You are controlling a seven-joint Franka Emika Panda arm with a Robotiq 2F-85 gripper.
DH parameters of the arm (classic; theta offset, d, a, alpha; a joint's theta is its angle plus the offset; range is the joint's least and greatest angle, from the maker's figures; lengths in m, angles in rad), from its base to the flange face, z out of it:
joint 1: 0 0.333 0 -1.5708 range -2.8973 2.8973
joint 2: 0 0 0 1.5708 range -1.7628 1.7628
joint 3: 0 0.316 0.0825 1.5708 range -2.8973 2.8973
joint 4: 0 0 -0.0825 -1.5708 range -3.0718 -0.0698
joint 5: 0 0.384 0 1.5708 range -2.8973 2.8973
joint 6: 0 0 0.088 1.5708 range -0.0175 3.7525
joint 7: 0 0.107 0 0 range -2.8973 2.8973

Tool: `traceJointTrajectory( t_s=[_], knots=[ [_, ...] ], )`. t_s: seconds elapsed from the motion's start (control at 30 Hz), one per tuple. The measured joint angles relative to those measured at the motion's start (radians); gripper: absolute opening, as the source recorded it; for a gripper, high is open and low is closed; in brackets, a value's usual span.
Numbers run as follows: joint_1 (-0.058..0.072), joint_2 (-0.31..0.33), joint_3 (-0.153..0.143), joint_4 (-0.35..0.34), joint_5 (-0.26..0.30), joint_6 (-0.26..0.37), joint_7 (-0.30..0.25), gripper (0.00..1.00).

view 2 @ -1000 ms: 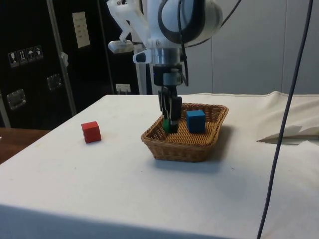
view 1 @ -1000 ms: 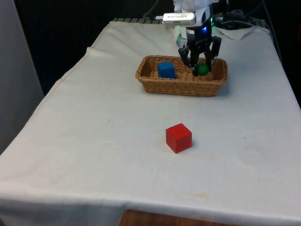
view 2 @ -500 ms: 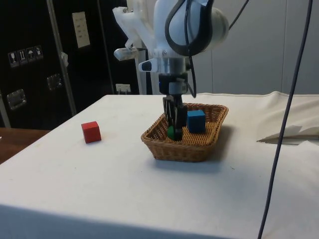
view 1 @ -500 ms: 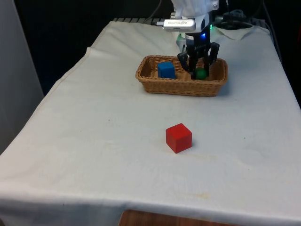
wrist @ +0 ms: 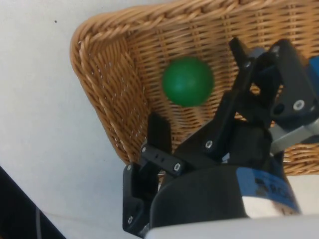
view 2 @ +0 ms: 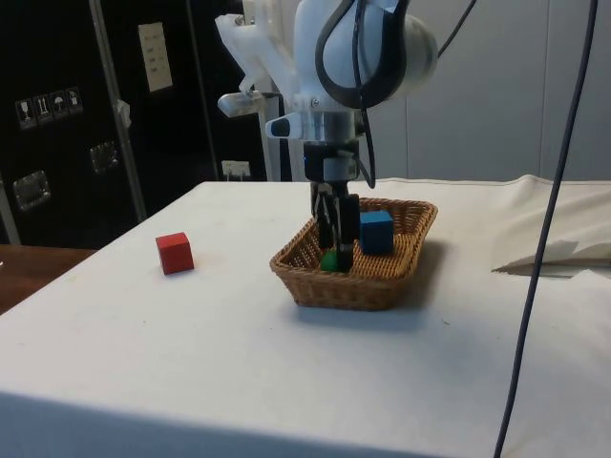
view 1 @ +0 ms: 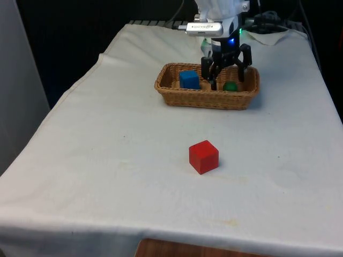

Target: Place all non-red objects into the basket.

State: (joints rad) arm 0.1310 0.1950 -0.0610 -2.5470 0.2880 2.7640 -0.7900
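A wicker basket (view 1: 206, 100) stands at the table's far end. Inside it lie a blue cube (view 1: 188, 79) and a green ball (view 1: 230, 86). My gripper (view 1: 228, 80) hangs open just above the ball, one finger on each side, holding nothing. In the wrist view the ball (wrist: 188, 81) rests free on the basket's woven floor (wrist: 107, 79) between the spread fingers (wrist: 158, 132). From the side, the ball (view 2: 328, 260) sits below the gripper (view 2: 336, 250), near the blue cube (view 2: 376, 231). A red cube (view 1: 203, 157) stands on the cloth, well in front of the basket.
In the side view the red cube (view 2: 175, 253) sits apart from the basket (view 2: 353, 286), near the table's edge. A hanging cable (view 2: 539, 248) crosses that view. White cloth surrounds the basket on all sides.
My gripper was shut on the green ball and carried it a little further over the basket. It has now opened, and the ball lies loose on the basket floor.
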Motion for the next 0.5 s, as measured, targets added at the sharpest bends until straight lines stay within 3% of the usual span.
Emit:
traceJointTrajectory(
  t_s=[0.27, 0.5],
  knots=[
    [0.0, -0.001, 0.0, 0.0, 0.0, -0.001, 0.0, 1.0],
    [-0.001, -0.075, -0.005, -0.024, 0.0, -0.04, 0.0, 1.0]
  ],
)
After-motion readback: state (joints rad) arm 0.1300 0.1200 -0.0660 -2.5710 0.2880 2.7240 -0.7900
